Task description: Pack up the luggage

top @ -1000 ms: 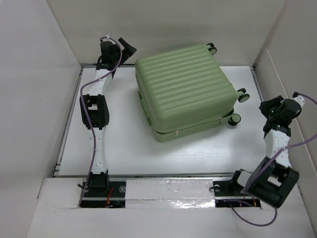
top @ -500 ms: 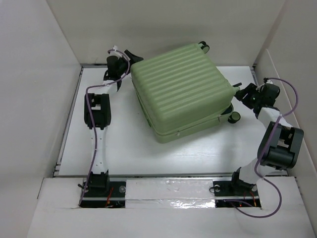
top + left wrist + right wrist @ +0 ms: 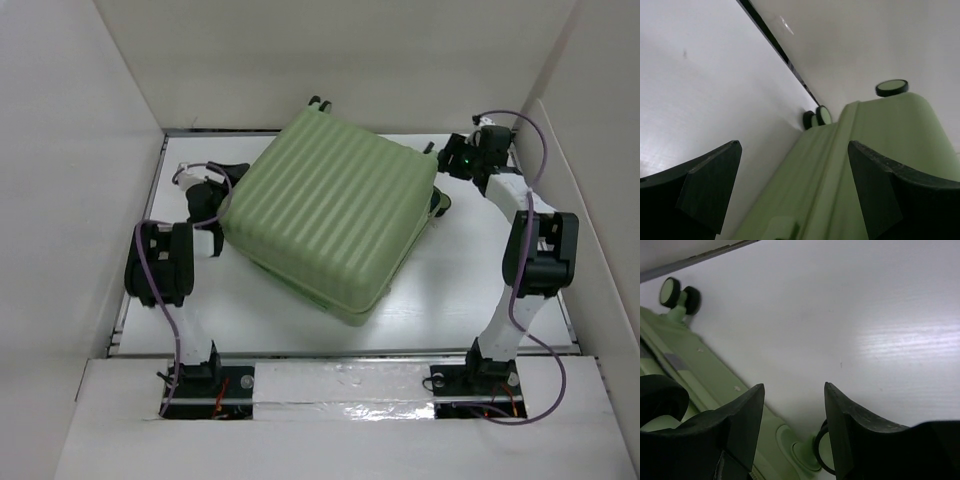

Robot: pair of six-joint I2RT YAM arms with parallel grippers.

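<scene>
The closed light-green ribbed hard-shell suitcase [image 3: 330, 225] lies flat, cornerwise, on the white table [image 3: 450, 290]. The left gripper [image 3: 794, 147] is spread at its side edge, and the right gripper [image 3: 793, 386] is spread beside its black caster wheels [image 3: 690, 300], grasping nothing. The step is likely repositioning; next it must be opened, which calls for a hold along its edge.

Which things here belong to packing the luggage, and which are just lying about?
For the job: luggage, closed; left gripper and right gripper, both open beside it.
Just there: table; walls.
</scene>
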